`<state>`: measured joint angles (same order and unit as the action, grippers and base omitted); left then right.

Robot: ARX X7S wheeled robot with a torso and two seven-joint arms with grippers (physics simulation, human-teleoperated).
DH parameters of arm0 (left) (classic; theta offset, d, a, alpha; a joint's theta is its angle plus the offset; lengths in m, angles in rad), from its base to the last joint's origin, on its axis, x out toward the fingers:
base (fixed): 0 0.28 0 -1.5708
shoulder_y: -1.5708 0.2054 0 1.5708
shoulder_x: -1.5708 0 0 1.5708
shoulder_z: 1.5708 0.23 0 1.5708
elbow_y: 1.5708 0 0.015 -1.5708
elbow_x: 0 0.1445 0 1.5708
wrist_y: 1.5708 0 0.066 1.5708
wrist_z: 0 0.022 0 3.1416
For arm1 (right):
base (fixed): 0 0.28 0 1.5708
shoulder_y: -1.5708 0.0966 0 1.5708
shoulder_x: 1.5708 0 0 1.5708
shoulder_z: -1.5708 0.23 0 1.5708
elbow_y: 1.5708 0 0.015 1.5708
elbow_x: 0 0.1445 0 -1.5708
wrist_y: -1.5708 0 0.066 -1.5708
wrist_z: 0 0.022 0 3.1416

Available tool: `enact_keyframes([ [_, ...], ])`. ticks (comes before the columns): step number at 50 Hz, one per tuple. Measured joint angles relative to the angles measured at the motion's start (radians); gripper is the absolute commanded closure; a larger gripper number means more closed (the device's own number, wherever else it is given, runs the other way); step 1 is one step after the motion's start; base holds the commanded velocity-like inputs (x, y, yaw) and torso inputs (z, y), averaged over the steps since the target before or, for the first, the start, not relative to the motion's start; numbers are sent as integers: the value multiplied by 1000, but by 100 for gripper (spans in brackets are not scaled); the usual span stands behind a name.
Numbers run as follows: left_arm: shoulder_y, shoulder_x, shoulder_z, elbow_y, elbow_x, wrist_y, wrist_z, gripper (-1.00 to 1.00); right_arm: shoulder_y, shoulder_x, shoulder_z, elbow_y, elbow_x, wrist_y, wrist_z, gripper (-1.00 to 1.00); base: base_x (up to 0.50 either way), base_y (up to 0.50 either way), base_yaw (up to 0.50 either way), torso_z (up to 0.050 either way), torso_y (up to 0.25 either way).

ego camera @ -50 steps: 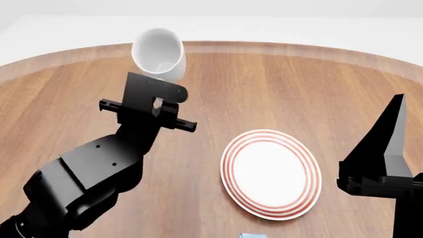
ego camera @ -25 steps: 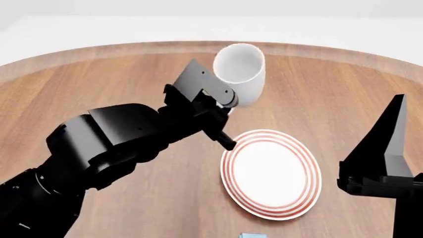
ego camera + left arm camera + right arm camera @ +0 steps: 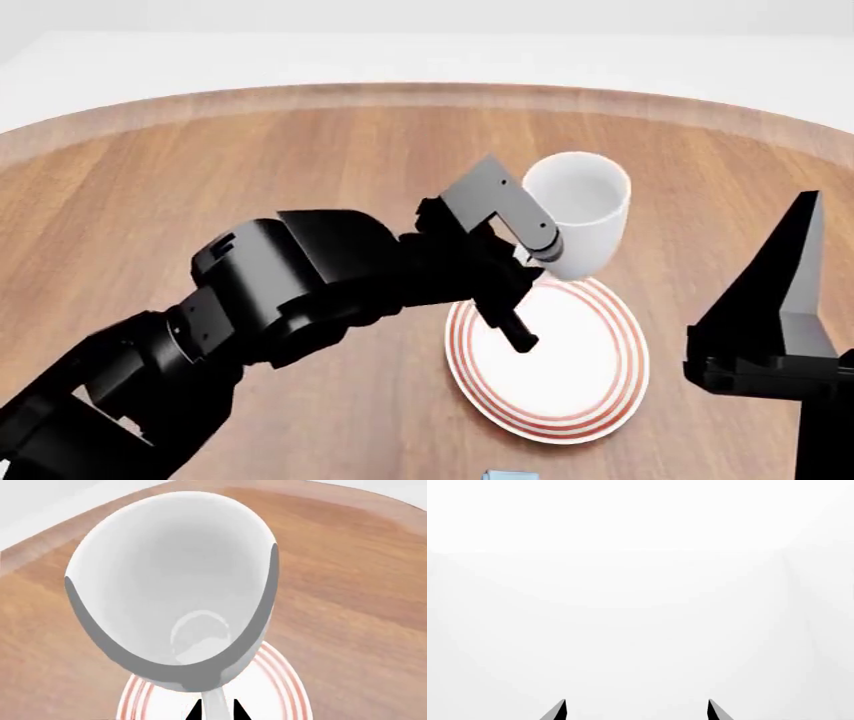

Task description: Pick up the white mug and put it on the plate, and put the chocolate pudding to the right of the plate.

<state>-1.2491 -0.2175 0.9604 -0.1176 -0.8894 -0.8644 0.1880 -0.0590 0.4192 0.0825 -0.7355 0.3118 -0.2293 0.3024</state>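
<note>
Left wrist view: the left pincer (image 3: 215,711) clamped the white mug (image 3: 175,585) by its wall, above the plate (image 3: 283,692).

Head view: mug carried over the plate's far rim, mid-tabletop; next, centre, level and lower it.

Right wrist view: right pincer (image 3: 636,711) gaped, empty.

The left gripper (image 3: 534,250) is holding the white mug (image 3: 578,212) in the air by its near side, its mouth facing up and toward the camera. The mug is hanging over the plate (image 3: 550,350) at the plate's 12 o'clock rim. The plate is lying flat on the wooden table (image 3: 200,190). The right gripper (image 3: 787,300) is standing upright at the plate's 3 o'clock, holding nothing. A sliver of the chocolate pudding (image 3: 509,474) is showing at the plate's 6 o'clock.
</note>
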Motion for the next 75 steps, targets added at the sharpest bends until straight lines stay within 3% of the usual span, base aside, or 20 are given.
enact_keyframes([
  [48,20,172,183,-387,90,113,109,100,-9,10,2,15,14,-17,8,-100,0,0,0,0,0],
  [75,-58,194,527,-585,-178,324,53,100,-15,17,4,11,17,-24,13,-100,0,0,0,0,0],
])
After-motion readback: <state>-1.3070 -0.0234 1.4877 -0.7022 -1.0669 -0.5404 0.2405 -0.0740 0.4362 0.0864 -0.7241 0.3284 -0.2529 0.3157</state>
